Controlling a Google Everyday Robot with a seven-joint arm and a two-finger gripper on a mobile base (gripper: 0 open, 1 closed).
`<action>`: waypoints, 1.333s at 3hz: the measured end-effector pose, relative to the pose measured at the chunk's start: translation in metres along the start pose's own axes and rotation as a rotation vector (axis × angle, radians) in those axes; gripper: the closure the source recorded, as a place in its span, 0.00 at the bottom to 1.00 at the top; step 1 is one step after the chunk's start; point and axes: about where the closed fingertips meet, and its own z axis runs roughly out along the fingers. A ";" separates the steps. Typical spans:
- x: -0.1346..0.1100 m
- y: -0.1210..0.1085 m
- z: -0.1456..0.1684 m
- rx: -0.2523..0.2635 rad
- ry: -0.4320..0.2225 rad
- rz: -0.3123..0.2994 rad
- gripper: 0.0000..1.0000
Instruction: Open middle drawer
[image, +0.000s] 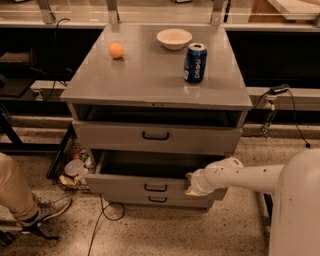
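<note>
Grey cabinet top (150, 75) with bowl (174, 38), can (195, 62), middle drawer (125, 186) open, tool (192, 182) at its rim, grip unclear.

Your arm (250, 176) reaches toward the left of the view from the white rounded body (300, 210) at the lower right. It runs almost level, dipping slightly toward its tip. The wrist (212, 178) swells into a knuckled joint. Your gripper (191, 183) sits at the arm's far end, low in the view, just right of centre.
</note>
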 end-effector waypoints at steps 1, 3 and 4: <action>0.000 0.000 0.000 0.000 0.000 0.000 1.00; 0.000 0.000 0.000 0.000 0.000 0.000 0.61; 0.000 0.000 0.000 0.000 0.000 0.000 0.38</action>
